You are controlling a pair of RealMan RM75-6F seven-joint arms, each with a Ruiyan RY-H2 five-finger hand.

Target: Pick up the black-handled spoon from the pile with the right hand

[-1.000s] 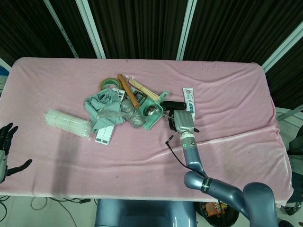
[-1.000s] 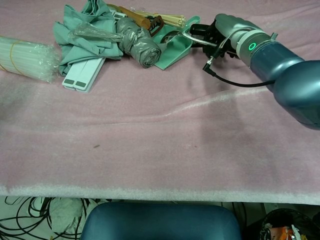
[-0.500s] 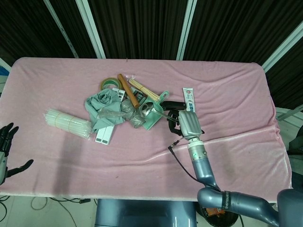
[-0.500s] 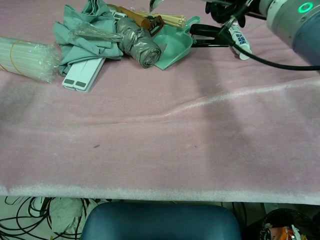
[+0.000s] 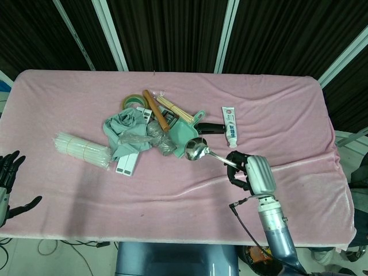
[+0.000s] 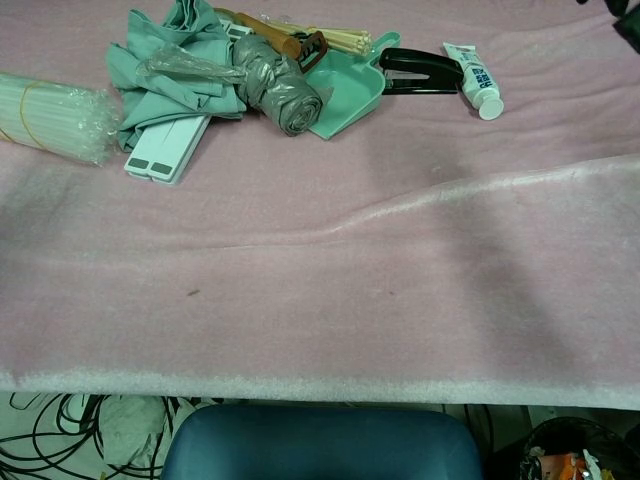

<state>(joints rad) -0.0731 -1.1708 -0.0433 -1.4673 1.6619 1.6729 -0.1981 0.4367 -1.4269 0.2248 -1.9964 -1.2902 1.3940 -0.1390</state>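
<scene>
Pink cloth table (image 5: pixel 86 184). My right hand (image 5: pixel 253 173) grips the black-handled spoon (image 5: pixel 198 150) above it, bowl beside the pile (image 5: pixel 155 132). My left hand (image 5: pixel 8 184) lies open-fingered at the edge.

spoon (image 5: pixel 197 150) right of pile (image 5: pixel 150 129)

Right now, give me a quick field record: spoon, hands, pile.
spoon: spoon lifted off the pile, bowl toward the pile
right robot hand: right robot hand holds the spoon by its handle end
left robot hand: left robot hand at the table's left edge, open, holding nothing
pile: green dustpan, grey cloth, toothpaste tube beside it
</scene>
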